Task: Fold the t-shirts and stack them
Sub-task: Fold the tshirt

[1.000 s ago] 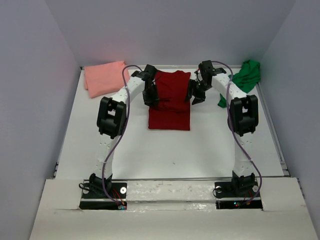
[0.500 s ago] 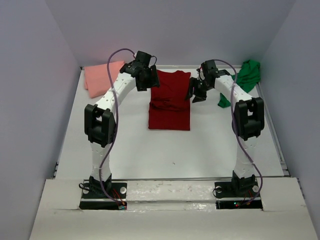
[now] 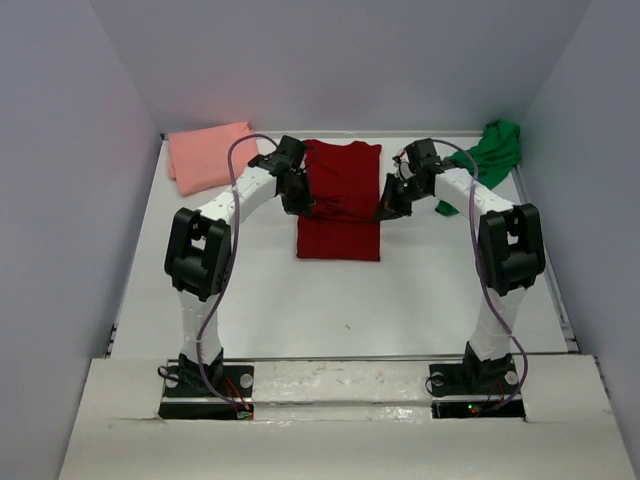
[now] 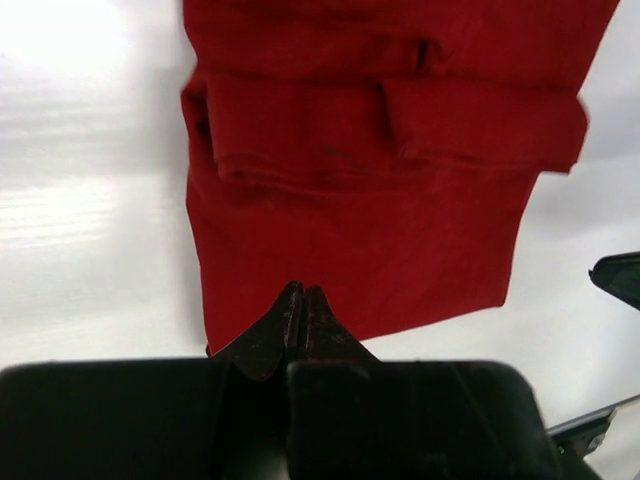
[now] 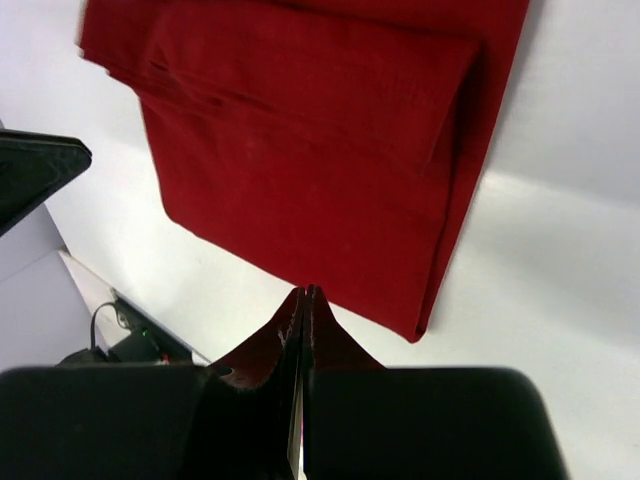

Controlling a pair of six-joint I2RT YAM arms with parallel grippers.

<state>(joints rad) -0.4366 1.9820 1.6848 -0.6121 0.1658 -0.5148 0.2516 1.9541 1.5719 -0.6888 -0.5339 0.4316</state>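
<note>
White bench (image 3: 400, 290): your left gripper (image 4: 300, 296) and right gripper (image 5: 304, 296) are pressed together above the dark red t-shirt (image 3: 338, 225) side edges, both empty.

The dark red t-shirt (image 3: 340, 215) just ahead of both pincers is soft matt cloth, with ridges at its folds. The left pincer (image 4: 298, 295) and right pincer (image 5: 303, 295) have dark, smooth fingers that look like plastic. The table (image 3: 330, 290) under them is white, smooth and faintly glossy. Outward of the left pincer, the salmon pink t-shirt (image 3: 208, 155) is matt cloth. Outward of the right pincer, the green t-shirt (image 3: 494, 150) is rumpled matt cloth.
</note>
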